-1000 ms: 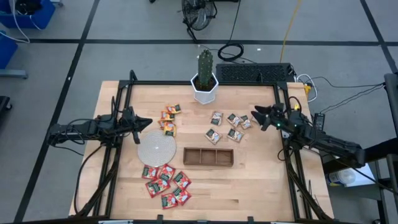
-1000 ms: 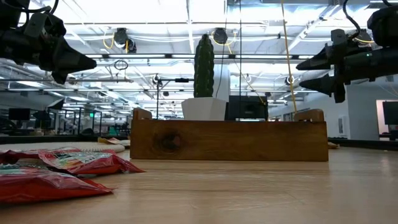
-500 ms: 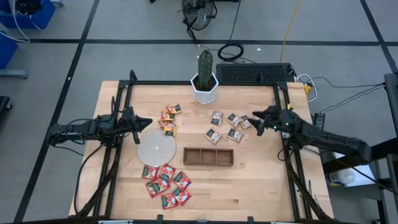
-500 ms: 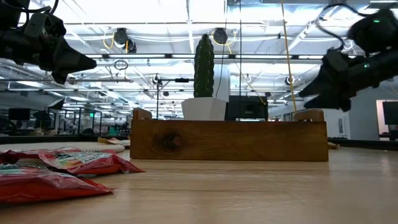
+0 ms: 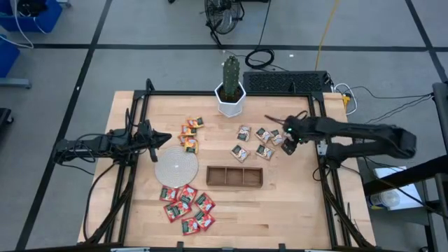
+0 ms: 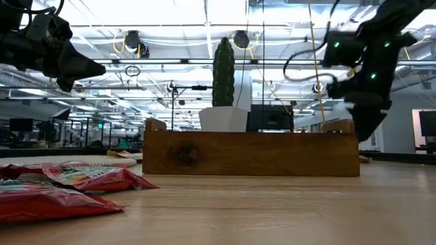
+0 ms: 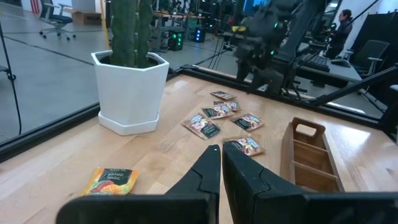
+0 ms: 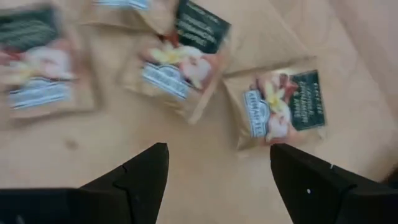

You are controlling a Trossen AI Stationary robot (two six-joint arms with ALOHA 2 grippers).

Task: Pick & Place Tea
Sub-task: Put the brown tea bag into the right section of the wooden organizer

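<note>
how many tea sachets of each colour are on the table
red with green sachets: about 7
orange-yellow sachets: about 5
whitish sachets: about 5
total: about 17. The piles overlap, so each count may be off by one.

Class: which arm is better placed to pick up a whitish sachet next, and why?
The right. Its gripper hangs open-jawed right over the whitish sachets. The left gripper waits shut by the disc, well away from them.
</note>
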